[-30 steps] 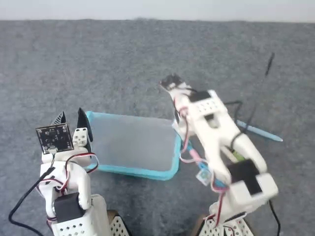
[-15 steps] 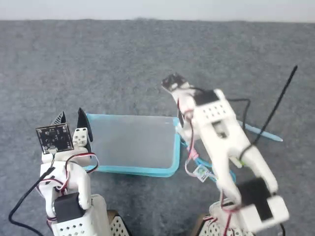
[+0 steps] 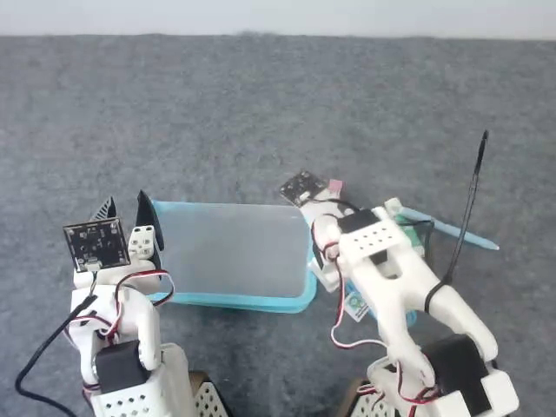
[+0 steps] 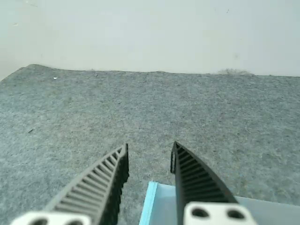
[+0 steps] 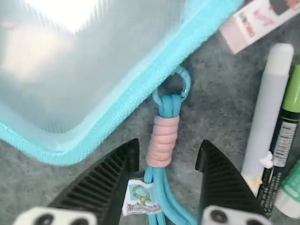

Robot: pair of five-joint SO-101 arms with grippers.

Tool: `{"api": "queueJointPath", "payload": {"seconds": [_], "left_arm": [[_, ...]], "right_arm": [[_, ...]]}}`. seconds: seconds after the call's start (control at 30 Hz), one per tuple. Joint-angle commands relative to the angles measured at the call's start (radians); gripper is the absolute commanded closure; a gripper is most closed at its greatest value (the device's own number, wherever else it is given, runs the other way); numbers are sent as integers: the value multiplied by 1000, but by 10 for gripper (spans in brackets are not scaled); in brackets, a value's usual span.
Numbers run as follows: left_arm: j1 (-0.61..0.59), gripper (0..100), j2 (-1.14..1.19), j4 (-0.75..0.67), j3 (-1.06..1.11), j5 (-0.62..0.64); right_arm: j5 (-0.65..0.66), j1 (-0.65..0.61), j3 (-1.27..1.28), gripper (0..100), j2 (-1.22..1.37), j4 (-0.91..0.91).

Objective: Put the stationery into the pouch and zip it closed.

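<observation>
Roughly, by count: one pouch (image 3: 230, 252), one cord pull, three pens, one pink-and-white packet (image 5: 258, 18).

Right gripper (image 5: 168, 143): jaws spread wide, holding nothing. They straddle the pink beaded sleeve (image 5: 161, 140) on the teal cord, with a gap on each side. The cord's ring (image 5: 180, 82) sits just ahead of the tips, hooked at the pouch's zip edge. A small tag (image 5: 139, 197) lies on the cord, back between the jaws. The pouch body spreads ahead of and outside one jaw. Outside the other jaw I count a white pen (image 5: 269, 112) and a green marker (image 5: 286, 126), lying side by side and touching. The packet is farther ahead, past the ring.

From the high view a light blue pen (image 3: 452, 230) lies on the grey mat (image 3: 261, 104) beyond the right arm, apart from the pouch.

Left gripper (image 4: 150, 147): jaws partly open, holding nothing. The pouch's blue corner (image 4: 150, 201) shows under the gap between them, behind the tips; whether it touches I cannot tell.
</observation>
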Motion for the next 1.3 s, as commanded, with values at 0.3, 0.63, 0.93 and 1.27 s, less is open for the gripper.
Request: {"api": "queueJointPath", "payload": {"seconds": [0.3, 0.63, 0.93, 1.27], "left_arm": [[6, 859, -8, -23, -8, -11], [8, 859, -9, -29, 5, -9], [11, 859, -9, -29, 7, -9], [169, 855, -3, -78, 102, -44]], "right_arm": [[-34, 36, -3, 790, 35, -122], [-35, 44, -20, 932, 102, -128], [-34, 51, -74, 991, 21, 5], [-29, 42, -215, 991, -443, 326]]}}
